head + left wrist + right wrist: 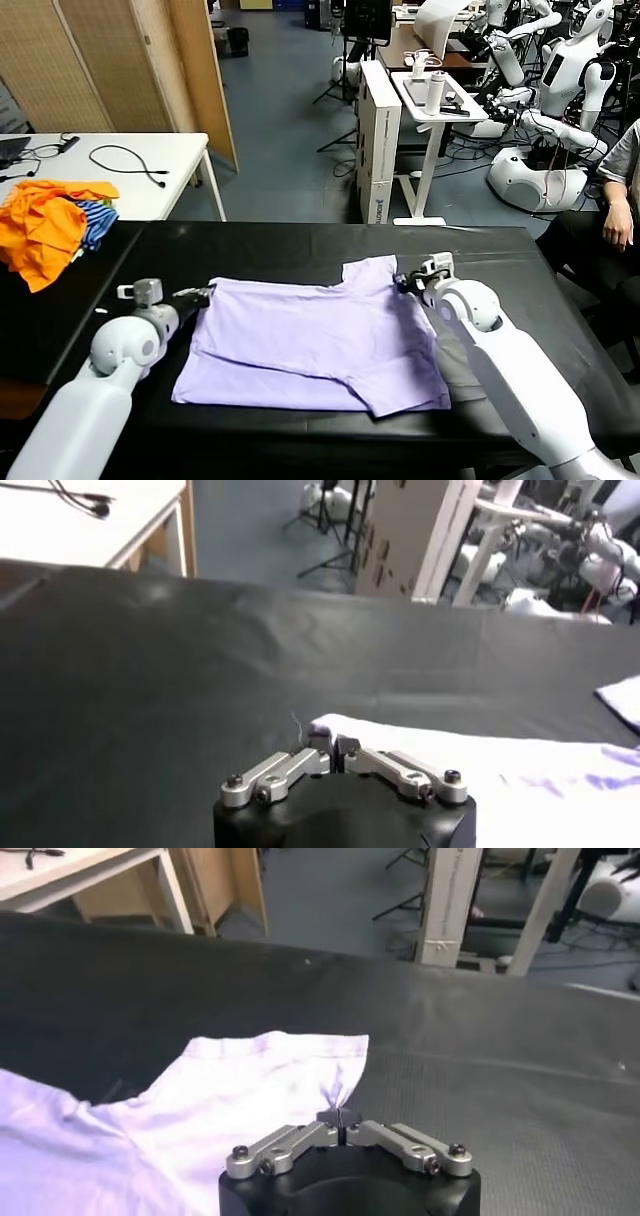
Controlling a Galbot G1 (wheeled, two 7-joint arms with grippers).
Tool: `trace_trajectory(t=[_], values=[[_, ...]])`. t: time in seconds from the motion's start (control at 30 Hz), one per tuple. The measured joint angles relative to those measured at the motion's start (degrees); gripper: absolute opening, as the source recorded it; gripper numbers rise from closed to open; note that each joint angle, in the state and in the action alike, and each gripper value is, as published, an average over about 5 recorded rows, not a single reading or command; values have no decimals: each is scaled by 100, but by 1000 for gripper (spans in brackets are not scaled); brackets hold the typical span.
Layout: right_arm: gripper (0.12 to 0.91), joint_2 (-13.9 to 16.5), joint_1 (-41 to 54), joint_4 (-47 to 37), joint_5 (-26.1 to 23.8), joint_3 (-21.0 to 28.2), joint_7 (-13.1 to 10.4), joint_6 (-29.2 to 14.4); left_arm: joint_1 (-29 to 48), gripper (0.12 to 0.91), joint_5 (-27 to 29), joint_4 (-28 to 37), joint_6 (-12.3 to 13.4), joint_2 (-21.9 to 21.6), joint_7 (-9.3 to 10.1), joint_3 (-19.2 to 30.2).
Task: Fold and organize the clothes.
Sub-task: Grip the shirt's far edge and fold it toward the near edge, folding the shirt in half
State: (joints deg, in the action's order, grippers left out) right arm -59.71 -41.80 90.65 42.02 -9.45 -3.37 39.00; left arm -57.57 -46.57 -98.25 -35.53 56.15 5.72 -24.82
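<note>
The clothes are one pale lavender T-shirt [320, 340] lying spread on the black table [280, 245], plain side up, its front edge folded over. My left gripper [205, 293] is low at the shirt's left edge and is shut on a corner of the cloth; the left wrist view shows its gripper [333, 748] pinching the T-shirt's edge [500, 755]. At the far right sleeve, my right gripper [402, 283] is shut on the fabric. In the right wrist view that gripper [340, 1118] nips a small raised pleat of the T-shirt's sleeve [230, 1098].
A heap of bright orange and blue-striped garments [45, 225] lies at the table's far left. Behind it is a white table [100, 160] with cables. A seated person [620, 200] is at the right, and a white stand [435, 95] stands beyond the table.
</note>
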Motion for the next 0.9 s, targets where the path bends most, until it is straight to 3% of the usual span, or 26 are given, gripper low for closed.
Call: trace_trajectory(t=[0.4,0.7,0.9], values=[[140,520,-1019,1540,895,-770,-414,322,-556,180,51,-492,226,16,-51,-366],[140,986,-2226,2725,906,-1235,-511,322,-787,172,100,-732,400,44,-55,-476],[140,1133,-2848,3165,887,-1502,-555,320,-1067,170,148,-991,757,73,-107,-631]])
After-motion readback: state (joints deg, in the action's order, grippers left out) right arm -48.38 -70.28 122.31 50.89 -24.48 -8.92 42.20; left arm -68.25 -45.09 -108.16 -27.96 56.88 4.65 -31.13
